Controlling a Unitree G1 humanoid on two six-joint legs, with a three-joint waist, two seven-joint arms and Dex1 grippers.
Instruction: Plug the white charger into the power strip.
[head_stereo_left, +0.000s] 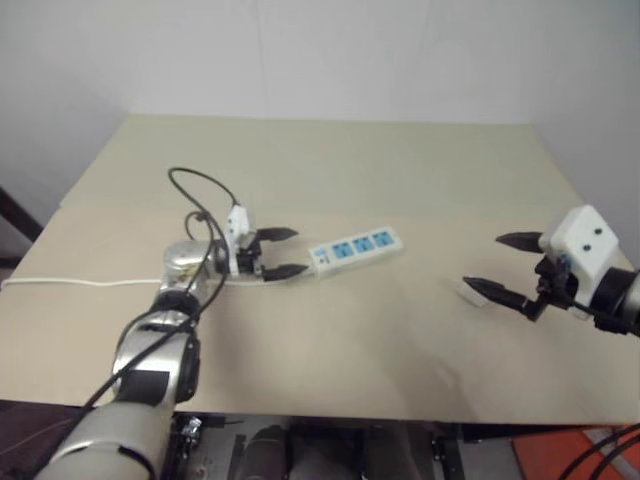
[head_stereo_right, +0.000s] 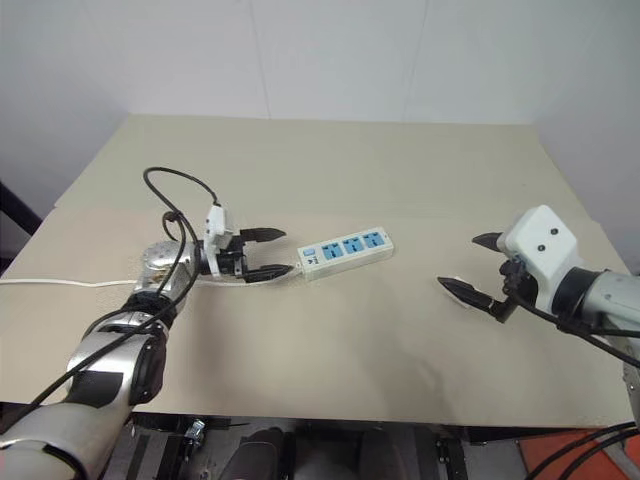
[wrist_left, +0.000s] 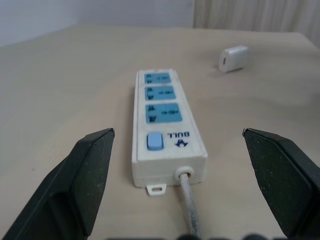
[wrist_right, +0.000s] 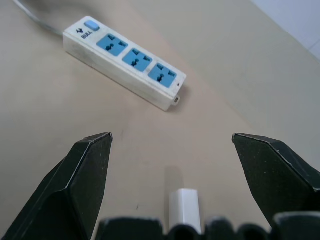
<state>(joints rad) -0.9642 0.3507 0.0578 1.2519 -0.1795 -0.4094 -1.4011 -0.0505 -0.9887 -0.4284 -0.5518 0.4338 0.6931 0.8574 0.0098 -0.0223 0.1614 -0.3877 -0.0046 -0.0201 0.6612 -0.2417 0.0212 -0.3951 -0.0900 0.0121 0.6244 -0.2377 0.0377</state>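
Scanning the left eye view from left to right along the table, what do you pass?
Thin white cord → left pincer, open → power strip → white charger → right pincer, open.

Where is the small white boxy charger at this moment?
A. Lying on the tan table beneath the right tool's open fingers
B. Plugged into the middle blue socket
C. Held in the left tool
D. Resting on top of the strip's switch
A: the small white boxy charger lies on the tan table under the open right tool, apart from the long white power strip, whose three blue sockets are empty.
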